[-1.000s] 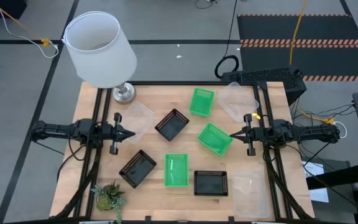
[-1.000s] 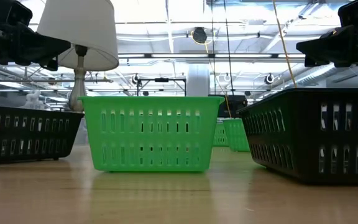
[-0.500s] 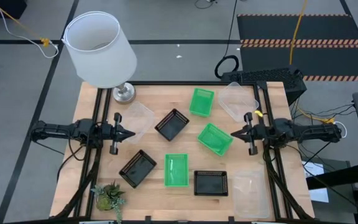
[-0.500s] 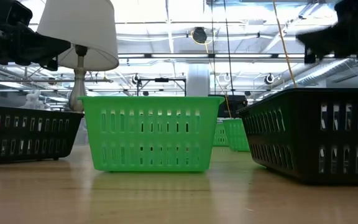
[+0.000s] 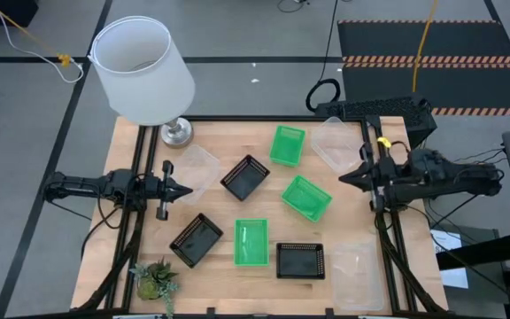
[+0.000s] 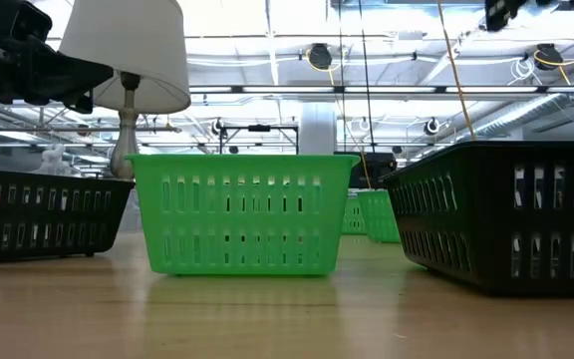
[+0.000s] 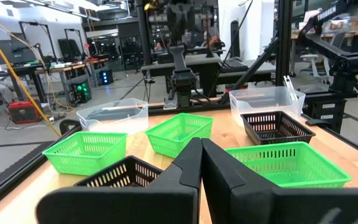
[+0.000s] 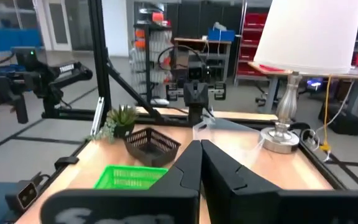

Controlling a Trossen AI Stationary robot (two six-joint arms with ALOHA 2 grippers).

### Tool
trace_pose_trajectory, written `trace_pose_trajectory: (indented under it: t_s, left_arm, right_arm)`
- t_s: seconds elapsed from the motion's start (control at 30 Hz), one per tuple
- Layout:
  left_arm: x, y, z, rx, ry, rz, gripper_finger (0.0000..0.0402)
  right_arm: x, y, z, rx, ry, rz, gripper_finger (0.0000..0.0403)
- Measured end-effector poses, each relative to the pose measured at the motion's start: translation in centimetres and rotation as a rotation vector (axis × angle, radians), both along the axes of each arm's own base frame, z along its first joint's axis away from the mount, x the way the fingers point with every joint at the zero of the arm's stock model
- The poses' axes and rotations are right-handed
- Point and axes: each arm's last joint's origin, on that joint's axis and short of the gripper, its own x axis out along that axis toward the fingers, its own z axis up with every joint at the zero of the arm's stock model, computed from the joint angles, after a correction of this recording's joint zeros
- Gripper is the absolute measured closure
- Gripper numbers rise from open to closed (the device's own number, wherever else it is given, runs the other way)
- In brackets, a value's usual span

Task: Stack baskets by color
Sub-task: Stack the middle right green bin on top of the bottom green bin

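Observation:
Nine baskets lie scattered, each with its bottom on the wooden table. Three are green point(image 5: 288, 145) point(image 5: 306, 198) point(image 5: 251, 242), three are black point(image 5: 244, 177) point(image 5: 196, 239) point(image 5: 300, 260) and three are clear point(image 5: 198, 168) point(image 5: 337, 142) point(image 5: 358, 270). My left gripper point(image 5: 187, 190) is shut and level at the table's left side, pointing toward the middle, beside a clear basket. My right gripper point(image 5: 342, 182) is shut and raised high at the right side, above and beside a green basket. Neither holds anything.
A white lamp point(image 5: 142, 69) stands at the far left corner and a small potted plant point(image 5: 156, 279) at the near left corner. Black frame rails point(image 5: 388, 239) run along the table's left and right sides.
My right gripper has risen well above the table, staying shut and level. In the low view it has climbed to the picture's top edge. No basket has moved.

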Motion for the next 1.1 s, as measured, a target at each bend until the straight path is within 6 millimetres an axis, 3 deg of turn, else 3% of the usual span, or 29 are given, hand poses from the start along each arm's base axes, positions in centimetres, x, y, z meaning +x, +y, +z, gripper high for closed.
trace_pose_trajectory:
  t_s: [0.27, 0.7, 0.93, 1.1]
  left_arm:
    - [0.0, 0.0, 0.0, 0.000, 0.000, 0.000, 0.0392]
    - [0.0, 0.0, 0.0, 0.000, 0.000, 0.000, 0.0392]
    - [0.0, 0.0, 0.0, 0.000, 0.000, 0.000, 0.0392]
    - [0.0, 0.0, 0.0, 0.000, -0.001, 0.000, 0.0392]
  right_arm:
    - [1.3, 0.1, 4.1, -0.006, 0.081, -0.001, 0.0403]
    - [3.4, 0.3, 8.4, 0.027, 0.216, -0.008, 0.0403]
    - [5.2, 0.4, 10.0, 0.025, 0.256, -0.009, 0.0403]
    - [6.4, 0.5, 9.8, 0.020, 0.313, -0.010, 0.0403]
